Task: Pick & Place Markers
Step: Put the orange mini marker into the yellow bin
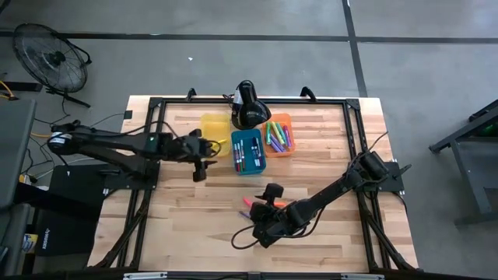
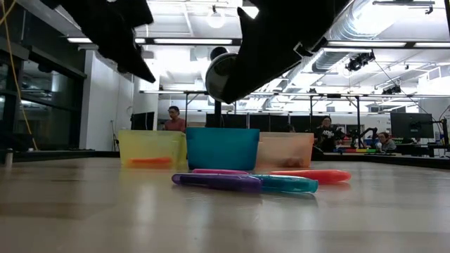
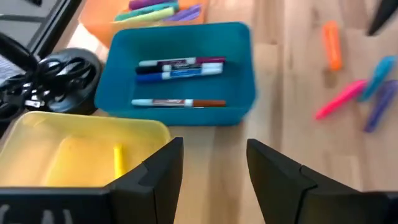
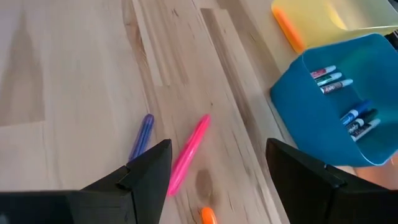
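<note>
Several loose markers lie flat on the wood near the table's middle: pink (image 4: 189,152), purple (image 4: 142,135), teal (image 2: 285,184) and orange-red (image 2: 309,176). My right gripper (image 4: 217,168) is open and hovers over this group (image 1: 250,204), with the pink marker between its fingers and below them. My left gripper (image 3: 214,168) is open above the near rim of the yellow bin (image 3: 74,149), beside the blue bin (image 3: 180,74). White-barrelled markers (image 3: 180,65) lie in the blue bin. More markers (image 1: 278,136) fill the orange bin (image 1: 280,148).
The three bins stand side by side toward the far edge, yellow (image 1: 214,124), blue (image 1: 247,152), orange. A black rounded device (image 1: 249,105) sits behind them. A yellow stick (image 3: 117,160) lies in the yellow bin. Bare wood stretches along the near edge. People are in the room beyond.
</note>
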`<action>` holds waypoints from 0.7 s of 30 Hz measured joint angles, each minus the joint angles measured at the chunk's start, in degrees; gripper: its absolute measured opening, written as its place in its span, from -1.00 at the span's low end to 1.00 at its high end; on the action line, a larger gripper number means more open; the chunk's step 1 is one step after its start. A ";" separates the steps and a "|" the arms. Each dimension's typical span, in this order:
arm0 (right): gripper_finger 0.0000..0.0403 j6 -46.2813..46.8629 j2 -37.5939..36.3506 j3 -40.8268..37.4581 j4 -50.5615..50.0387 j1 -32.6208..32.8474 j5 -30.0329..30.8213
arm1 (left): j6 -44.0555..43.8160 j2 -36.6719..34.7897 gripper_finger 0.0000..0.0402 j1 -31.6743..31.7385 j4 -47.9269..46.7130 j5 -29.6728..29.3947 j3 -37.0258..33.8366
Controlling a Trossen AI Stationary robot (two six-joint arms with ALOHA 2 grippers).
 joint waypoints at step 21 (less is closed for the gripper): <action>0.23 4.32 -5.19 0.00 -13.72 -1.96 -24.32 | -11.87 -7.33 -0.14 -30.65 0.69 -22.64 -9.00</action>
